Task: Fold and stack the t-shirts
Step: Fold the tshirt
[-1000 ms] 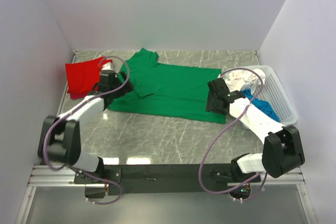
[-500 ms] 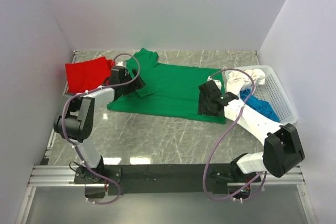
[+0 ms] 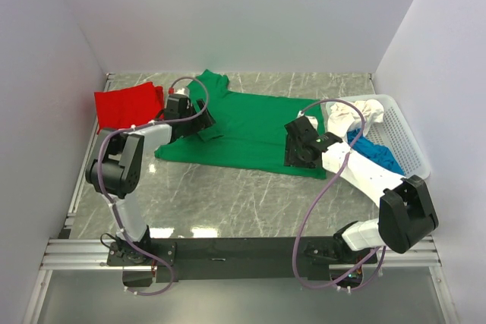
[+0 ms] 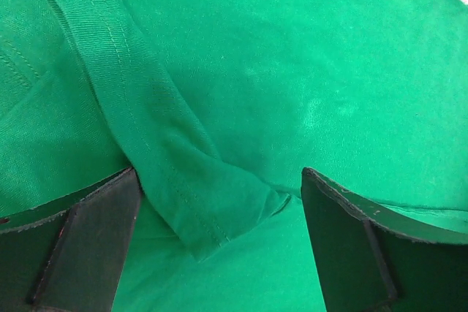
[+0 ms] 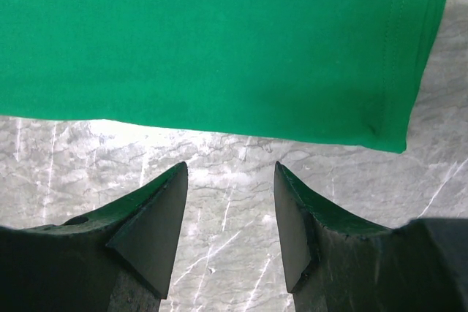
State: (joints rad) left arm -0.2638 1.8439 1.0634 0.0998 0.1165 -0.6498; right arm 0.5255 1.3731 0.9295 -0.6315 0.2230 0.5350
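The green t-shirt (image 3: pixel 250 130) lies spread flat mid-worktop (image 3: pixel 228 195), with the red t-shirt (image 3: pixel 121 108) at its 9 o'clock and white and blue cloth bundled in the basket (image 3: pixel 410 146) at 3 o'clock. The left tool (image 4: pixel 219 202) stands with fingers apart astride a doubled-over sleeve (image 4: pixel 161 151). We think closing here could pinch the body layer beneath too and drag the whole shirt. The right tool (image 5: pixel 230 180), fingers also apart, sits over bare marble just at 9 o'clock of the hem corner (image 5: pixel 387 122). Closing there may catch nothing. An uneven lift would skew the fold. We cannot tell whether either tool touches cloth. No neck label shows, and the basket's contents are too crumpled to count.
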